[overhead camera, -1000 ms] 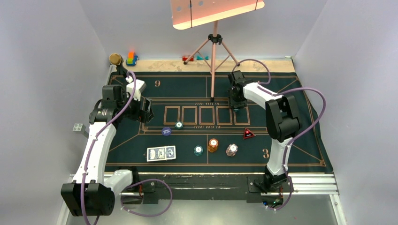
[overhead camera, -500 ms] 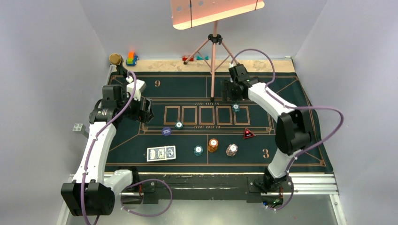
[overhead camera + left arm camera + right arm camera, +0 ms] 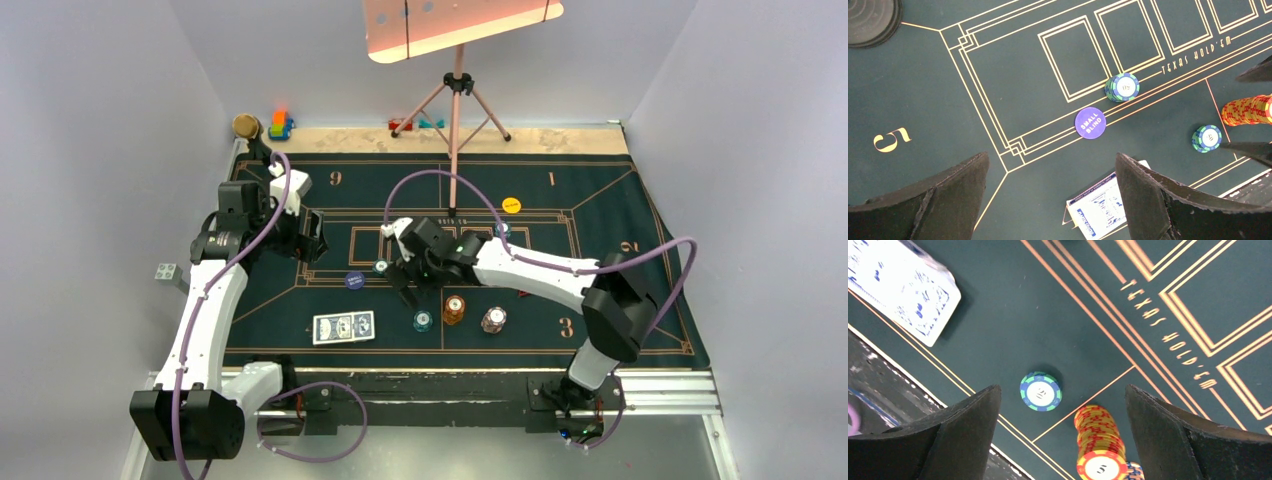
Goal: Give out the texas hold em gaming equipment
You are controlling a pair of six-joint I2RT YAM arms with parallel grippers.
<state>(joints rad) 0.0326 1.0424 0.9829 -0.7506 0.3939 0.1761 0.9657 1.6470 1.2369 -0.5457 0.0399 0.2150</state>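
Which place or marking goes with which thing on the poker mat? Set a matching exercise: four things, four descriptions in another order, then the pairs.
Things
1. yellow disc
2. playing cards
3. orange chip stack
4. purple disc

Descriptions
A. between a teal chip and a pinkish chip stack
B. printed SMALL BLIND
C. far side, beside the numeral 1
D. near-left part of the mat

Pairs: 1-C, 2-D, 3-A, 4-B
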